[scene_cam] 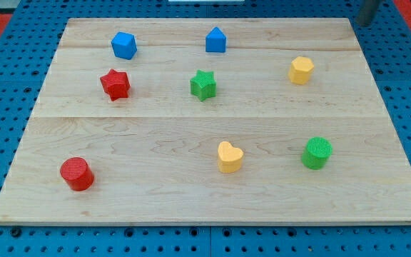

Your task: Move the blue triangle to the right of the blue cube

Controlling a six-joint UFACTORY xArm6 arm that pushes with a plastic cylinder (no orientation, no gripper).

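Blocks first: the blue cube (123,45) sits near the tabletop's (191,203) top-left corner, and the blue triangle (215,40) is already over to its right along the top edge, well apart from it, standing upright with its peak up. Between and below them I've got the red star (115,84) toward the left edge and the green star (203,84) near the middle. Over toward the right edge, the yellow hexagon (301,70). Down along the bottom edge: the red cylinder (76,173) by the bottom-left corner, the yellow heart (230,157) around the middle, and the green cylinder (317,153) further right.

Now the arm. All I can see from here is a blurred dark-grey bit of the rod (367,11) poking in just beyond the tabletop's top-right corner, off the wood. My tip itself doesn't show clearly, so I can't tell exactly where it ends. As for the tool, it's a plain rod, nothing to open, and it's touching no block, well away from the blue triangle.
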